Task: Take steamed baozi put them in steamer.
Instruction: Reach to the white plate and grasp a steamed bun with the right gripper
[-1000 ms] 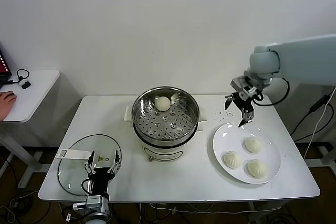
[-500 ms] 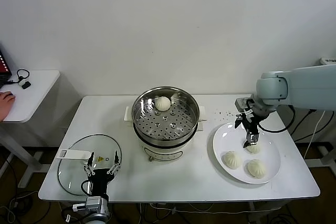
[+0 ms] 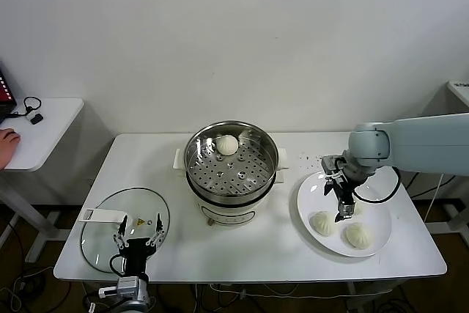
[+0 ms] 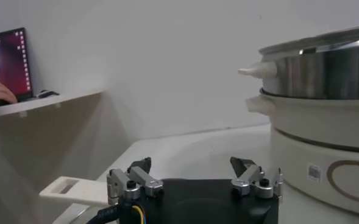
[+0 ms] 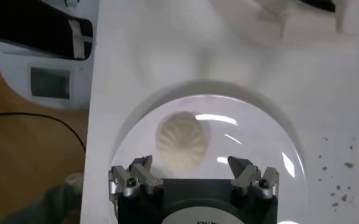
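The steamer (image 3: 231, 170) stands mid-table with one baozi (image 3: 228, 145) on its perforated tray at the back. Three more baozi (image 3: 323, 223) (image 3: 359, 234) lie on the white plate (image 3: 311, 199) at the right. My right gripper (image 3: 343, 207) is open and low over the plate, and it covers one of these baozi. In the right wrist view a pleated baozi (image 5: 179, 139) lies just ahead of the open right gripper (image 5: 191, 165), not gripped. My left gripper (image 3: 138, 242) is open and empty at the front left; the left wrist view shows it (image 4: 192, 168) beside the steamer (image 4: 325, 67).
A round glass lid (image 3: 102, 229) with a white handle (image 3: 102, 215) lies front left, under my left gripper. A small side table (image 3: 40, 130) with a person's hand stands at far left. The wall is close behind the table.
My right gripper has come down from above the table's back right and moved slightly toward the front, low over the plate's baozi. The left gripper has sunk slightly.
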